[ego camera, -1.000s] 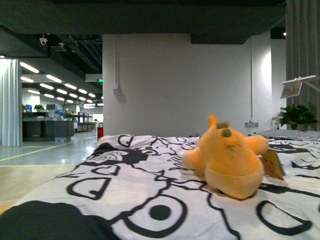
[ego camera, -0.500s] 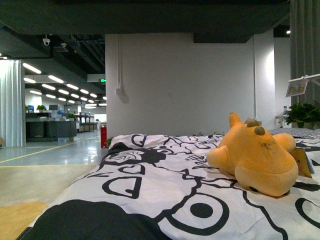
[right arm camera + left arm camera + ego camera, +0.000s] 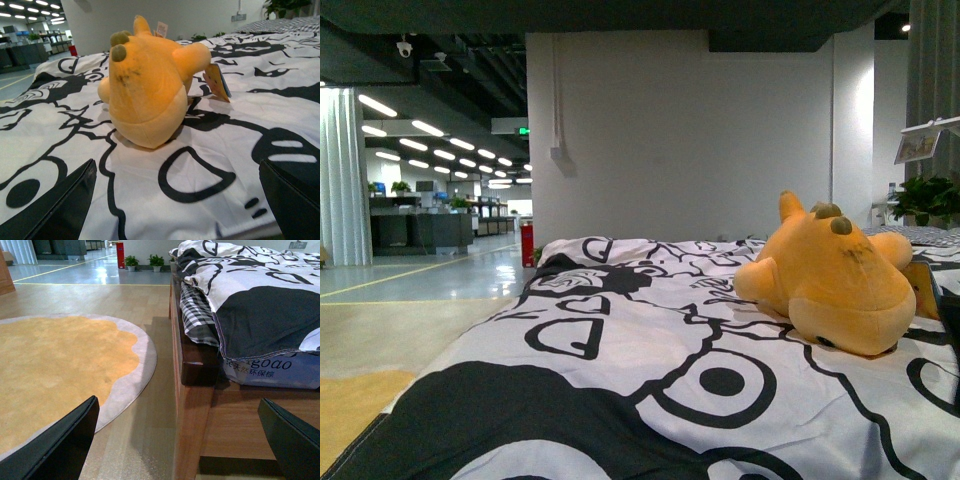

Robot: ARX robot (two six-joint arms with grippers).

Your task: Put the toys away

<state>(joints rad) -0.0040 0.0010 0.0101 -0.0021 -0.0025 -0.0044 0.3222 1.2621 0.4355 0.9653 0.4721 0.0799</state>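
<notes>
An orange-yellow plush toy [image 3: 830, 275] lies on the black-and-white patterned bedspread [image 3: 650, 340], toward the right in the front view. The right wrist view shows the same toy [image 3: 147, 82] from close by, with a paper tag [image 3: 217, 82] at its side. My right gripper [image 3: 177, 200] is open over the bedspread, a short way in front of the toy, with nothing between its fingers. My left gripper [image 3: 180, 440] is open low beside the bed's wooden frame [image 3: 192, 390], above the floor. Part of my right arm shows at the right edge of the front view.
A round orange rug [image 3: 55, 365] with a grey border lies on the wood floor beside the bed. The bedspread hangs over the frame corner [image 3: 260, 315]. A white wall [image 3: 690, 140] stands behind the bed, an open office hall [image 3: 420, 230] to the left, and a potted plant [image 3: 925, 200] at the far right.
The front camera's view has shifted a little lower, so the toy now sits higher in it than a second ago. The toy itself lies as before.
</notes>
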